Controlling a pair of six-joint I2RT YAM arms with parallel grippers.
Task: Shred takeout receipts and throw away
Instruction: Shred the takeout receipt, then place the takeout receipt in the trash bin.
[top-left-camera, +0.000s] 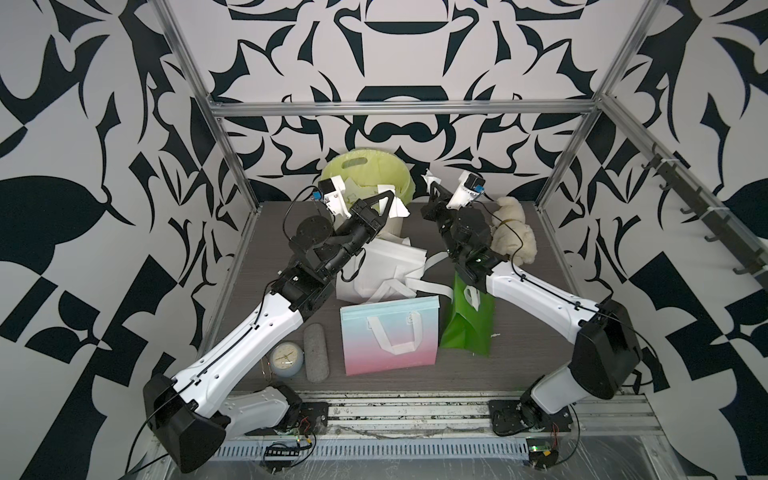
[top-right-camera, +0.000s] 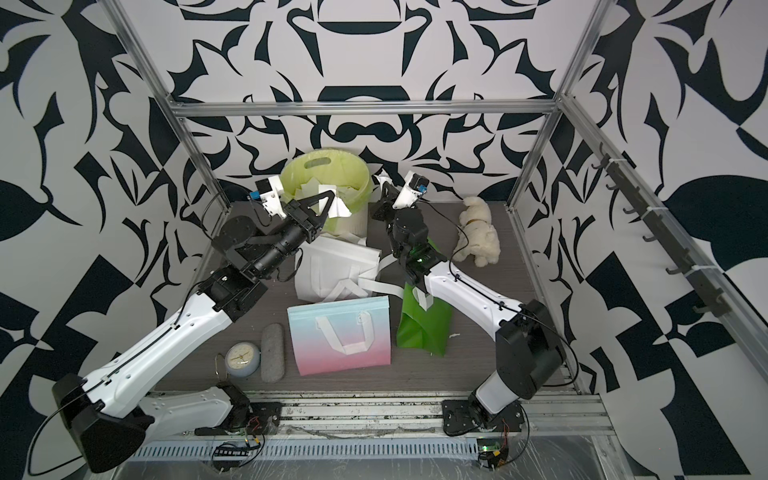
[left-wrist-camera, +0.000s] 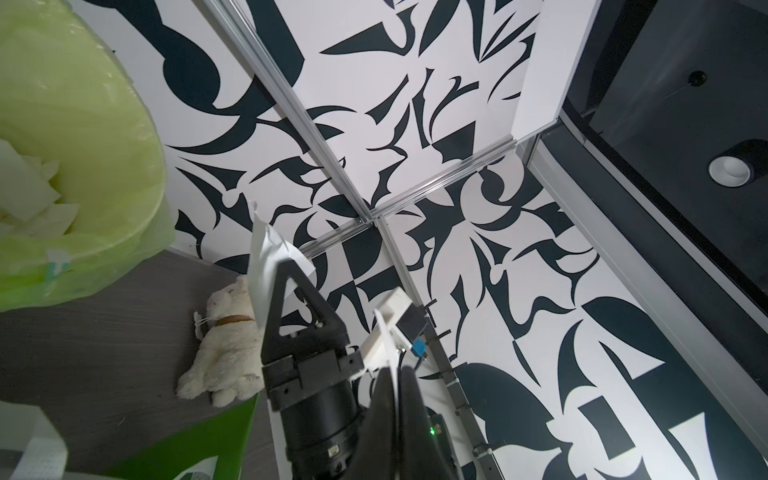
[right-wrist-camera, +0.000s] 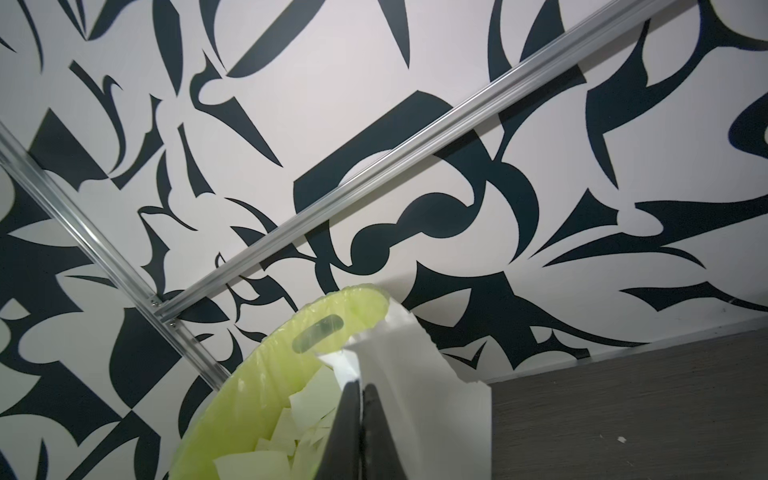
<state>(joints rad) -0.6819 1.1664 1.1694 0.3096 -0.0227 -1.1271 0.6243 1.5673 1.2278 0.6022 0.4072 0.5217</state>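
- The left gripper (top-left-camera: 392, 200) was seen closed on a receipt piece (top-left-camera: 401, 211), which was held at the near edge of the green-lined bin (top-left-camera: 338, 168) at the back of the table (top-left-camera: 519, 365).
- The right gripper (top-left-camera: 433, 189) was seen clamped on a second receipt piece (top-left-camera: 429, 179), which was raised just beside the bin on its right and kept apart from the other piece.
- In the right wrist view, its fingers (right-wrist-camera: 349, 428) were shown pressed together, with the white paper standing up from between them.
- Torn scraps (right-wrist-camera: 291, 424) of white paper were seen lying inside the bin's liner.
- A white tote bag (top-left-camera: 382, 266) was seen lying between the two arms, in front of the bin.
- A pink-to-blue gift bag (top-left-camera: 390, 340) was laid flat nearer the front, its far edge touching the tote bag.
- A green bag (top-left-camera: 469, 328) was seen to the right of the gift bag, partly covered by the right arm.
- A cream plush toy (top-left-camera: 513, 232) was seen at the far right of the table.
- A small round clock (top-left-camera: 284, 359) and a grey oblong pad (top-left-camera: 316, 351) were placed side by side near the left arm.
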